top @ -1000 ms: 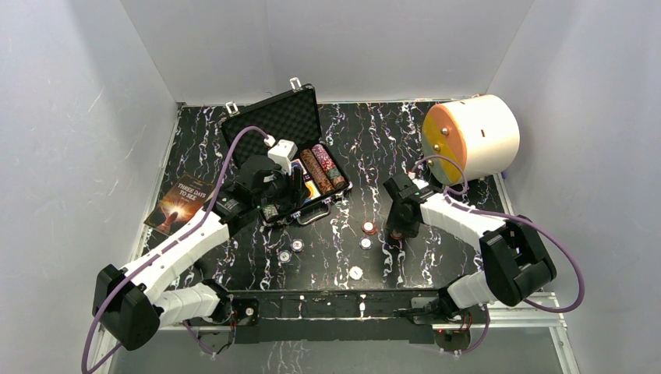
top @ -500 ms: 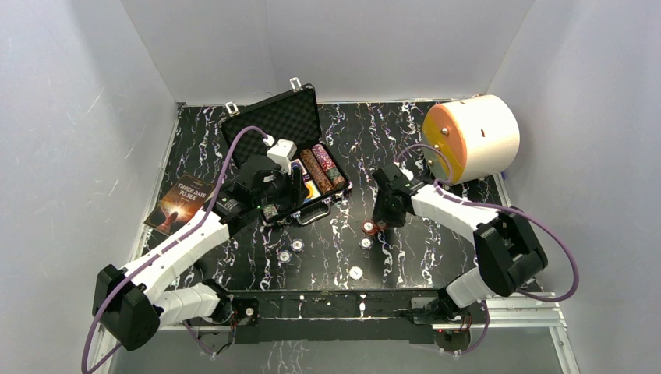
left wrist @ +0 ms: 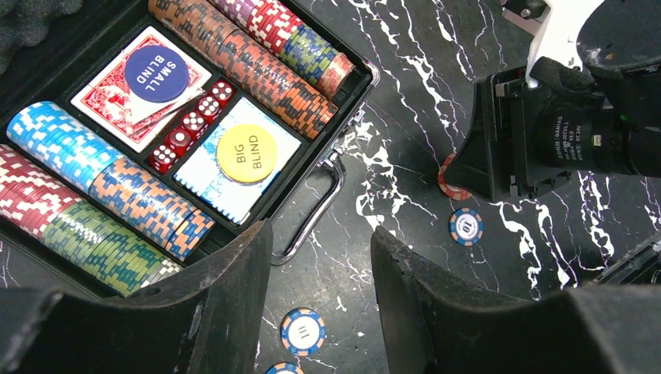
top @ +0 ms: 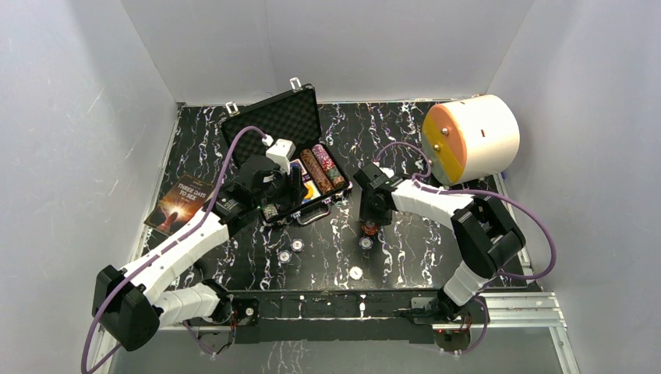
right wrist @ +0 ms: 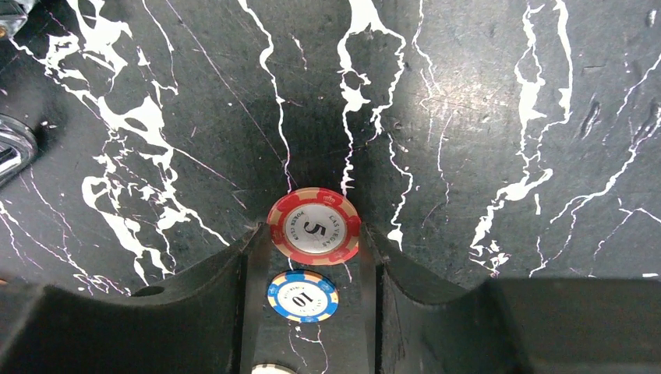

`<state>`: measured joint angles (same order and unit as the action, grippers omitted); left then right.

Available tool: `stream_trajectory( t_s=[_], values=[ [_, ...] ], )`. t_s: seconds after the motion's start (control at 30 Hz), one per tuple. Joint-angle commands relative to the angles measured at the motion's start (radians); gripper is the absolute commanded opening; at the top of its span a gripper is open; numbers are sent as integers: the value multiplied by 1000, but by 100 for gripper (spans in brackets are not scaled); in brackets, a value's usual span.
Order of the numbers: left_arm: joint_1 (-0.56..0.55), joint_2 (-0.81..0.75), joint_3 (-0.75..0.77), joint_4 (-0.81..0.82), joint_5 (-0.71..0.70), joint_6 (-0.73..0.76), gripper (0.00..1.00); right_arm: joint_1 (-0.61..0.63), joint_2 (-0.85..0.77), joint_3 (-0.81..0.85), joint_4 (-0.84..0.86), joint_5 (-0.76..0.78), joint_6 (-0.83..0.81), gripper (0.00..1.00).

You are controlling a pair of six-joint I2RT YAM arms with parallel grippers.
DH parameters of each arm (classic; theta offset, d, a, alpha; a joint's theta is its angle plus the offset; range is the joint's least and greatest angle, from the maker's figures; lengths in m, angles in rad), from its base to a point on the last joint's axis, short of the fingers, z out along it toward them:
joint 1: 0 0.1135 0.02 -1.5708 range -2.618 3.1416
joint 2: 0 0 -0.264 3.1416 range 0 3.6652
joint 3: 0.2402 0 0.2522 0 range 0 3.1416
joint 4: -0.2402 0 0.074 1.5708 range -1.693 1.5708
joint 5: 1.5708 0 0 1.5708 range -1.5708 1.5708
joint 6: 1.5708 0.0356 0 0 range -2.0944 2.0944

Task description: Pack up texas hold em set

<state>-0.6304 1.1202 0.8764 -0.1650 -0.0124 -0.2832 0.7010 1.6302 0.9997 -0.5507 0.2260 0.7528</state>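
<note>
From above, the case (top: 273,125) sat slanted on the tabletop (top: 436,257), with its lid propped up on the far side and its handle toward the arms, so both could reach the trays. The left hand (top: 274,204) hung over the case's near corner. The right hand (top: 369,220) pointed down over a red chip (top: 369,229) lying loose beside the case.

At the left wrist, the fingers (left wrist: 234,296) stood apart with nothing between them. The chip rows (left wrist: 257,66) stood on edge, running from hinge side to handle side.

At the right wrist, the spread fingers straddled the red chip without visibly pinching it. The chip lay flat with its 5 face up; being round, it had no long axis. A blue chip (right wrist: 303,296) lay nearer the palm.
</note>
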Motion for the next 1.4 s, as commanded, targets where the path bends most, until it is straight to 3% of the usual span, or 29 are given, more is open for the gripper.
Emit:
stream_trajectory(
  t_s=[0.0, 0.27, 0.53, 1.07, 1.23, 1.37],
  values=[
    [1, -37, -7, -1, -18, 10, 49, 13, 16, 42, -4, 10, -14, 52],
    [1, -51, -13, 1, -23, 11, 48, 21, 1, 62, -34, 46, -12, 67],
    [1, -52, -16, 4, -23, 9, 49, 22, 62, 91, -43, 106, 8, 68],
    [1, -56, -21, 7, -31, 2, 49, 46, 66, 47, -105, 118, 28, 61],
    [2, -54, -26, 11, -30, -4, 49, 49, 44, 22, -104, 103, 34, 51],
    [1, -57, -27, 11, -29, -7, 49, 49, 33, 10, -88, 95, 44, 51]
  ],
)
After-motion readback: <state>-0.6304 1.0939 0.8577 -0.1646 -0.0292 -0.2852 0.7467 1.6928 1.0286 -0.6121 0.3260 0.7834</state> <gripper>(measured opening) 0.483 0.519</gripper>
